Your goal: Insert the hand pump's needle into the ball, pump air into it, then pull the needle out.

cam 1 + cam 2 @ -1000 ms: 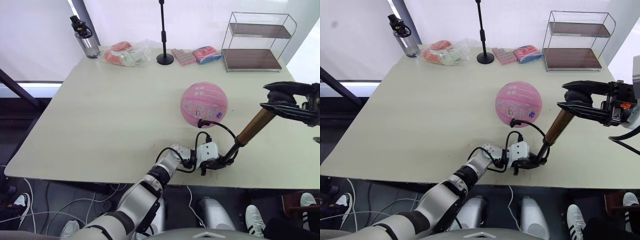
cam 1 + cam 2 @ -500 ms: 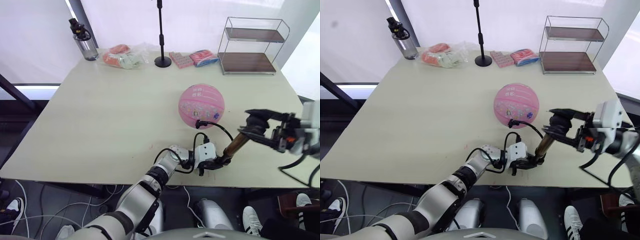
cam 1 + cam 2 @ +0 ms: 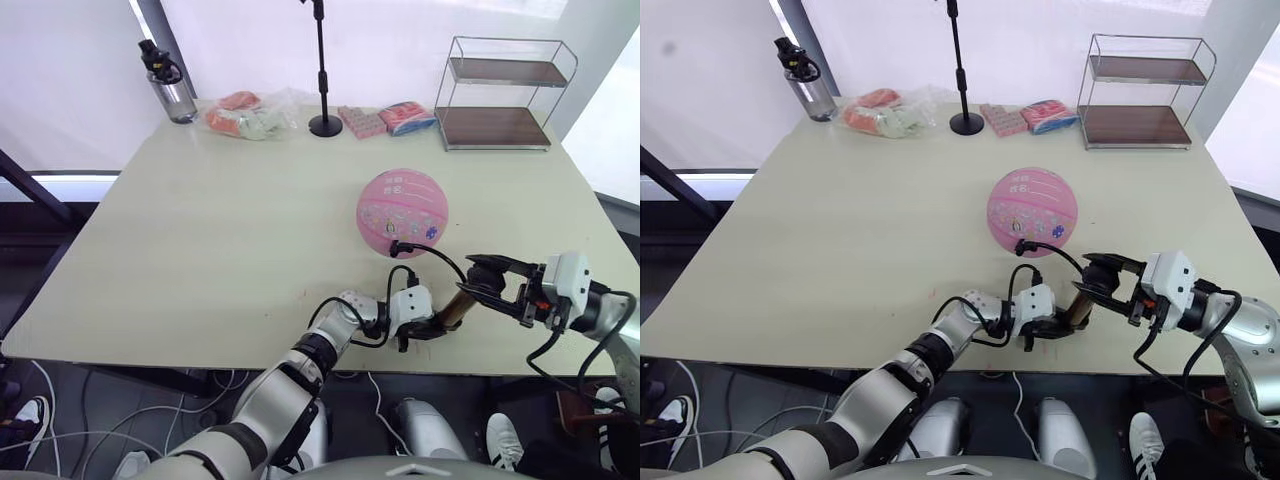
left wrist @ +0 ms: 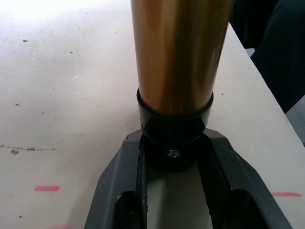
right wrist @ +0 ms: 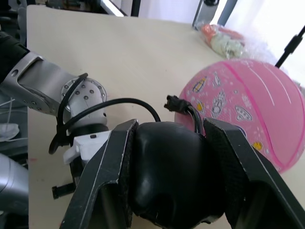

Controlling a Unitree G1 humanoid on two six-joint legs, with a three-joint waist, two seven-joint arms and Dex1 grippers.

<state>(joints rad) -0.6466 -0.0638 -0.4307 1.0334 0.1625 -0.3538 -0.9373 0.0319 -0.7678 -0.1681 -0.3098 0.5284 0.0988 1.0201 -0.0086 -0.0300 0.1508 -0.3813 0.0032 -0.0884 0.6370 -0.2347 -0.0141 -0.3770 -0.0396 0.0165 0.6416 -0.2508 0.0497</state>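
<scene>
Low in the frame, the left gripper (image 3: pixel 432 328) clamps the pump (image 4: pixel 175 62) base; the right gripper (image 3: pixel 484 283) clasps its handle (image 5: pixel 167 171) near the table (image 3: pixel 200 250) edge.

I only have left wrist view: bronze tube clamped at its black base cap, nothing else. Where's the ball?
Observer: The pink rubber ball sits on the beige table, just beyond the bronze-gold hand pump.
Operator: Needle in?
Observer: The thin black hose ends in a black fitting against the ball's near side; the pin itself isn't visible.
Operator: Right arm?
Observer: The right gripper is shut on the black T-handle.
</scene>
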